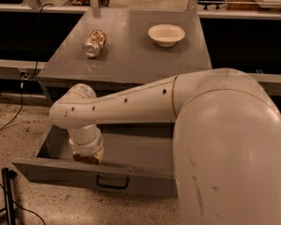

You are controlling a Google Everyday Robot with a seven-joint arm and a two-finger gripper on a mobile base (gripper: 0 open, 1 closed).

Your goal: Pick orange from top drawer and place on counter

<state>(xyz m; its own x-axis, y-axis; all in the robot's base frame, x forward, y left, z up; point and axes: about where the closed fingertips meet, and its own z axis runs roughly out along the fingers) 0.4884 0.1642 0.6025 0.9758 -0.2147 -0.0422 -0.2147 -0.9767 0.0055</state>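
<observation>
The top drawer [61, 168] stands pulled out below the counter [131, 55], its dark handle [112, 183] facing me. My arm reaches down into the drawer's left part. The gripper [88, 156] sits low inside, just behind the front panel and under the white wrist [85, 139]. The orange is hidden. Only a brownish patch shows beneath the wrist, and I cannot tell what it is.
A silvery-gold can [94, 42] lies on its side on the counter's left half. A white bowl [166, 34] stands at the back right. My big white arm housing [229, 144] fills the lower right. Black cables [9, 198] run over the speckled floor at left.
</observation>
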